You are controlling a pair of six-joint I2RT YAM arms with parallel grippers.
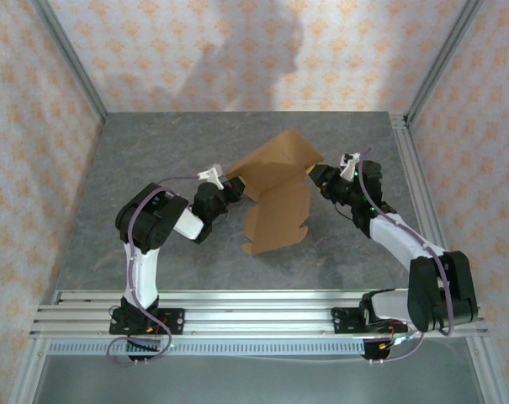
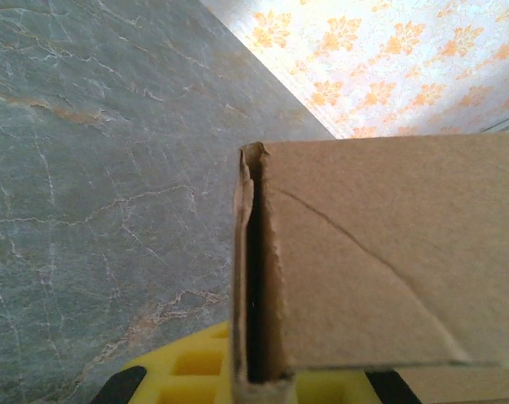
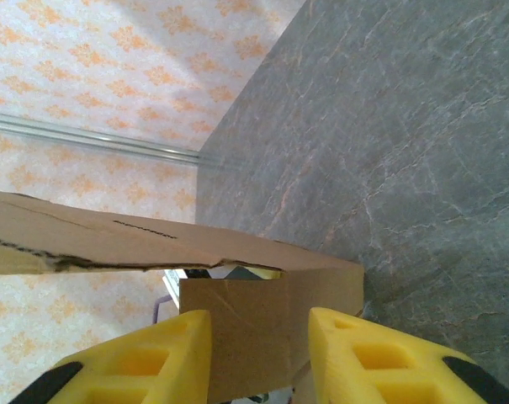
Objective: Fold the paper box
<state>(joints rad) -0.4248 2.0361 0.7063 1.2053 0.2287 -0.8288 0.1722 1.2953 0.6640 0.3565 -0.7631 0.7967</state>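
Looking down from the overhead camera, found the paper box (image 1: 275,198) at the centre of the frame on the grey marbled table (image 1: 153,160). Half folded, with the lower panel lying flat, notched edge toward the bottom of the frame, and the upper part raised and tilted toward the top. Noted the left gripper (image 1: 233,183) at the box's left edge and the right gripper (image 1: 318,177) at its right edge, both beside the raised part, with the arms reaching in from lower left and lower right.

In the left wrist view, saw a doubled cardboard edge of the paper box (image 2: 380,252) running down the middle of the frame into the left gripper (image 2: 258,383). Closed tight on that edge, with yellow fingers (image 2: 182,370) showing along the bottom.

In the right wrist view, saw the right gripper (image 3: 261,345) part-way open, its yellow fingers (image 3: 153,366) spread at the bottom of the frame. Behind the gap lay a flap of the paper box (image 3: 237,307), and above it a longer, ragged-edged panel crossed the left half. Could not judge contact with the flap; found nothing pinched.

Backed by a patterned orange-and-white wall (image 1: 195,50) across the top of the overhead frame.
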